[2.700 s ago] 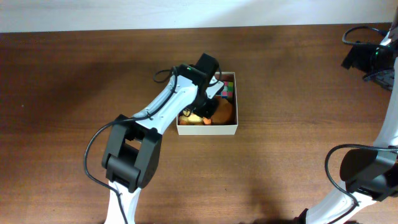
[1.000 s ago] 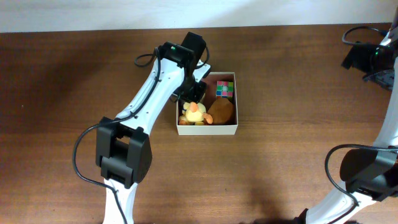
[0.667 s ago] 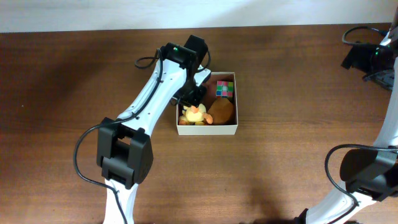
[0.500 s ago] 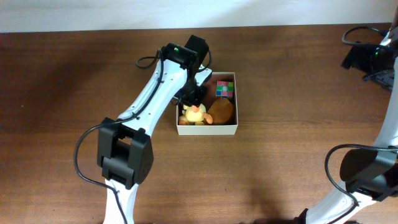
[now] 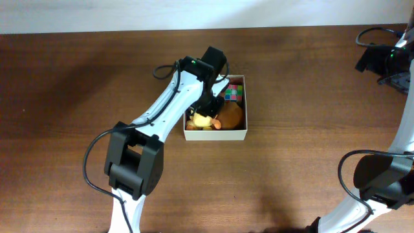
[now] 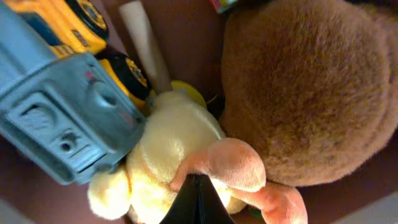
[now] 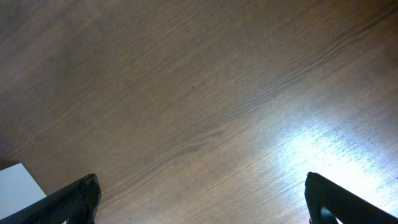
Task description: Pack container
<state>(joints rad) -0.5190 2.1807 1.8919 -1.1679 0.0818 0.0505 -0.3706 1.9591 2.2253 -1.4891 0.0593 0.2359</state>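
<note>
The container (image 5: pixel 215 135), a white-walled square box, sits mid-table. It holds a yellow duck plush (image 5: pixel 202 119), a brown plush (image 5: pixel 231 115) and a colourful cube (image 5: pixel 234 93). My left gripper (image 5: pixel 208 107) is down inside it. In the left wrist view its fingers (image 6: pixel 196 200) are shut together, and their tips press on the duck plush (image 6: pixel 168 143) by its orange beak, next to the brown plush (image 6: pixel 305 93). My right gripper (image 7: pixel 202 199) is open and empty over bare table at the far right.
Inside the box there is also a yellow and grey toy truck (image 6: pixel 62 118) and a white tube (image 6: pixel 146 46) on the pink-brown floor (image 6: pixel 186 37). A white corner (image 7: pixel 18 183) shows at the right wrist view's lower left.
My left gripper has moved from the box's back left edge to the right and onto the duck plush. The right arm has not moved.
</note>
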